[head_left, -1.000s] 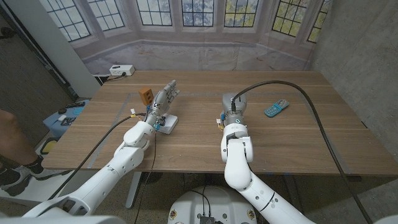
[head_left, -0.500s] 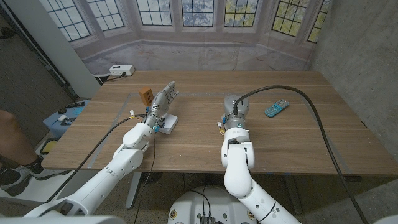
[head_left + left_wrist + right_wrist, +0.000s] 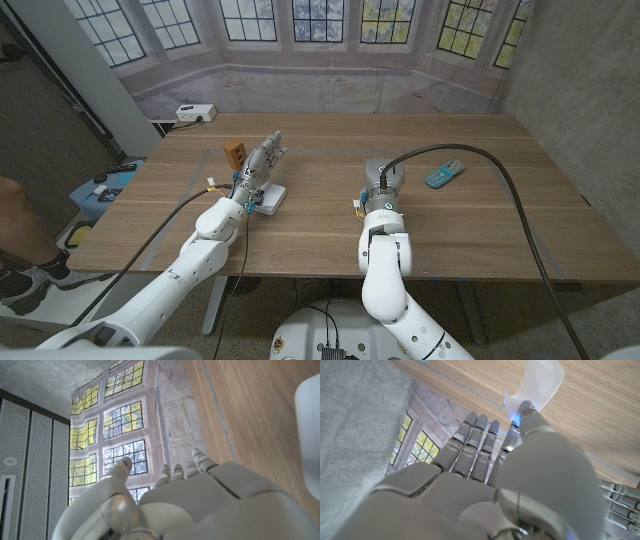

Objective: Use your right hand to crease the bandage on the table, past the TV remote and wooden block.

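My right hand (image 3: 383, 176) sits mid-table, its grey back covering what lies under it in the head view. In the right wrist view the thumb tip (image 3: 526, 410) and a finger pinch one end of a white, half-transparent bandage (image 3: 538, 379), which stands up off the wood. The teal TV remote (image 3: 443, 174) lies to the right of that hand. The small wooden block (image 3: 235, 152) stands at the far left, just beside my left hand (image 3: 262, 160). That hand holds nothing, and its fingers (image 3: 183, 469) reach straight out, apart from the thumb.
A white flat object (image 3: 273, 198) lies by my left wrist and also shows at the picture's edge (image 3: 310, 435). A black cable (image 3: 500, 170) arcs over the table's right half. A white power strip (image 3: 195, 112) sits at the back left corner. A person (image 3: 20, 235) stands at the left edge.
My right hand has slid a little to the right and toward me, and its cable arc has dropped lower. The left hand, block and remote have not moved.
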### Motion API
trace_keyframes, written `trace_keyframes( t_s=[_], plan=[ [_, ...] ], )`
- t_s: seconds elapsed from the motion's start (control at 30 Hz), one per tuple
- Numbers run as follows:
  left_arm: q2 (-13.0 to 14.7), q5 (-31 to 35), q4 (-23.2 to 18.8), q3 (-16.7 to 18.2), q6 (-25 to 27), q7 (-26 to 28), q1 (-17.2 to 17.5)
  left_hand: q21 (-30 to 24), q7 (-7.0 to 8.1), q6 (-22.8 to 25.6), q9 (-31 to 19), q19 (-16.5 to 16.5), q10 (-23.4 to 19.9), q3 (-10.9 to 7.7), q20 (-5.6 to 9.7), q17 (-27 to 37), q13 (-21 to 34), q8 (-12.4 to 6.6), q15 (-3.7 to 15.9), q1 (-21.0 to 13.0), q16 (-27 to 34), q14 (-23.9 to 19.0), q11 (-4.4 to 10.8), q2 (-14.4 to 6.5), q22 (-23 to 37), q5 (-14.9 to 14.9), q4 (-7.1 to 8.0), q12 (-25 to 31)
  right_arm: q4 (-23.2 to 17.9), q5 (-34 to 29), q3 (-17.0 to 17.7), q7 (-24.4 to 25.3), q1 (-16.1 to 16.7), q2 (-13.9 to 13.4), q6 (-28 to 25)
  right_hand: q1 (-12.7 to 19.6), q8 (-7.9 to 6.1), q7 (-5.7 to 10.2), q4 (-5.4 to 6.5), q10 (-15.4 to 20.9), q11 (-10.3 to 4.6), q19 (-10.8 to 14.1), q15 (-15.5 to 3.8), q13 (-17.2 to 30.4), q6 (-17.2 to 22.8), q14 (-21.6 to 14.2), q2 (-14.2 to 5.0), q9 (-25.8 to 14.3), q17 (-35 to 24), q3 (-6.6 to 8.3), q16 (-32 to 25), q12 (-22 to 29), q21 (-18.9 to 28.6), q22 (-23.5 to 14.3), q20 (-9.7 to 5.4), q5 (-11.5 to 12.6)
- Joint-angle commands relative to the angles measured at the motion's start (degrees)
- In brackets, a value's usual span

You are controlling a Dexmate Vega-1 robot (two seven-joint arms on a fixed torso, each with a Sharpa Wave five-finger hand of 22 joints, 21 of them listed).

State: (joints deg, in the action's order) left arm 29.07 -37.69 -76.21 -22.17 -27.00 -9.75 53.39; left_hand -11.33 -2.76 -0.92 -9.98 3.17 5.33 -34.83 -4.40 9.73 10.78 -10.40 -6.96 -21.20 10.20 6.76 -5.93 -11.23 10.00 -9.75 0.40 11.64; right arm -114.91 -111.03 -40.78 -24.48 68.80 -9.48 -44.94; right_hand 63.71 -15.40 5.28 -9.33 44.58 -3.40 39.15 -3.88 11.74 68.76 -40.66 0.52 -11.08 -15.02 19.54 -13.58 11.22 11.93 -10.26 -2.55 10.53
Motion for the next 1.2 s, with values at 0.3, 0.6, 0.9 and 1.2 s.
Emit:
trace_keyframes(
  t_s=[0.3,0.6,0.9,1.2],
  plan=[
    [0.98,-0.58,-0.51,0.78,0.42,-0.19,0.46,0.01,-0.12,-0.01,-0.29,-0.46,0.31,-0.10,-0.28,0.08,0.14,-0.10,-0.14,-0.16,0.13,0.27,-0.29,0.68,0.12,-0.31,-0.17,0.16,-0.70,2.53,1.20,1.94,1.38,-1.37,-0.48,-0.03,-0.26,-0.33,0.18,1.16,-0.25,0.48,-4.96,-0.02,0.43,-0.95,-0.47,-0.19,-0.01,0.08,-0.43,0.38,0.55,-0.32,0.04,-0.12],
    [1.21,-0.70,-0.70,1.05,0.31,-0.07,0.92,0.01,-0.08,0.01,-0.29,-0.47,0.41,-0.05,-0.27,0.08,0.14,-0.11,-0.13,-0.20,0.13,0.27,-0.33,0.69,0.12,-0.30,-0.17,0.12,-2.20,2.17,1.64,1.93,2.57,-2.25,-0.39,-0.15,-0.17,-0.34,0.22,1.31,-0.34,0.61,-5.08,0.00,0.39,-1.20,-0.46,-0.20,0.03,0.16,-0.49,0.42,0.62,-0.33,-0.01,-0.10],
    [1.51,-0.40,-1.63,1.23,0.32,0.74,1.66,0.01,-0.08,0.04,-0.29,-0.48,0.38,0.01,-0.29,0.08,0.14,-0.12,-0.16,-0.23,0.13,0.26,-0.24,0.71,0.12,-0.30,-0.17,0.14,-3.67,2.13,2.15,2.22,4.08,-2.71,-0.05,-0.19,-0.10,-0.25,0.23,1.53,-0.45,0.72,-5.33,0.01,0.46,-1.32,-0.51,-0.21,-0.07,0.19,-0.62,0.49,0.69,-0.34,-0.12,-0.08],
    [1.59,-0.25,-2.48,1.45,0.08,1.57,2.51,-0.01,-0.09,0.04,-0.29,-0.45,0.37,0.05,-0.27,0.08,0.14,-0.12,-0.14,-0.26,0.13,0.27,-0.33,0.69,0.12,-0.30,-0.17,0.15,-4.63,2.18,2.63,3.07,5.45,-2.90,0.06,-0.32,-0.05,-0.25,0.27,1.55,-0.39,0.77,-5.24,0.03,0.49,-1.42,-0.49,-0.21,-0.07,0.20,-0.66,0.47,0.72,-0.34,-0.15,-0.07]
  ],
)
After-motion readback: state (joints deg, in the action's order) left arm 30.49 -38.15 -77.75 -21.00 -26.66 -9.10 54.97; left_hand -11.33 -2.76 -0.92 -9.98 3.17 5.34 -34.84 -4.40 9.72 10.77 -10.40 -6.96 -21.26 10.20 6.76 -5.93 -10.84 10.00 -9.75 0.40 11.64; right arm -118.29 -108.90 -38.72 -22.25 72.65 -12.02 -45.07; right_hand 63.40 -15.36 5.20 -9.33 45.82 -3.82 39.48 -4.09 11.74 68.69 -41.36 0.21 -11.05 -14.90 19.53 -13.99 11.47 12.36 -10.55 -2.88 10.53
